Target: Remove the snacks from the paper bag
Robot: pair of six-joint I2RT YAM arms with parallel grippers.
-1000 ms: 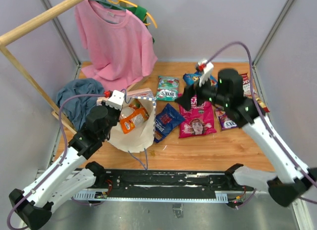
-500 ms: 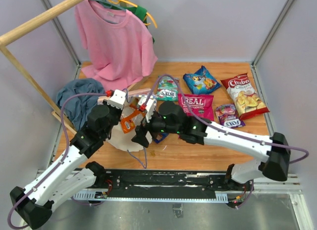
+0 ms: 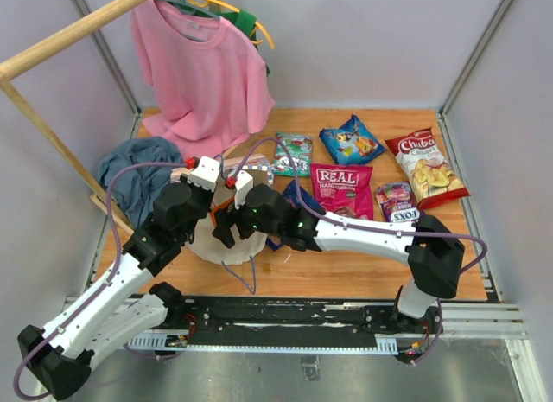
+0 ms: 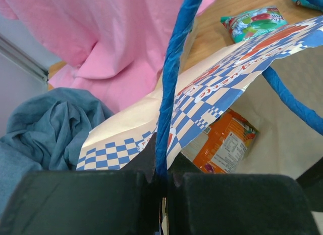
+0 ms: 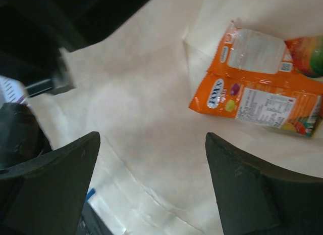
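Note:
The paper bag [image 3: 214,246] lies open on the table, its white inside [image 5: 141,103] facing up. My left gripper [image 4: 162,182] is shut on its blue cord handle [image 4: 169,83] and holds that side up; it also shows in the top view [image 3: 210,181]. My right gripper [image 5: 151,139] is open and empty, inside the bag mouth [image 3: 228,229]. An orange FOXS packet [image 5: 257,101] lies in the bag just beyond the right fingers, apart from them [image 4: 224,146]. Snacks on the table: teal packet [image 3: 294,153], blue bag [image 3: 350,141], REAL bag [image 3: 344,188], purple packet [image 3: 397,203], Chiba chips [image 3: 423,164].
A pink T-shirt [image 3: 203,69] hangs from a wooden rail [image 3: 60,41] at the back left. A blue-grey cloth [image 3: 134,173] lies left of the bag. The right arm [image 3: 363,233] stretches across the table in front of the snacks.
My right arm has swung from above the snacks on the right across to the left, and its open gripper is now in the bag mouth. The left gripper has kept hold of the handle.

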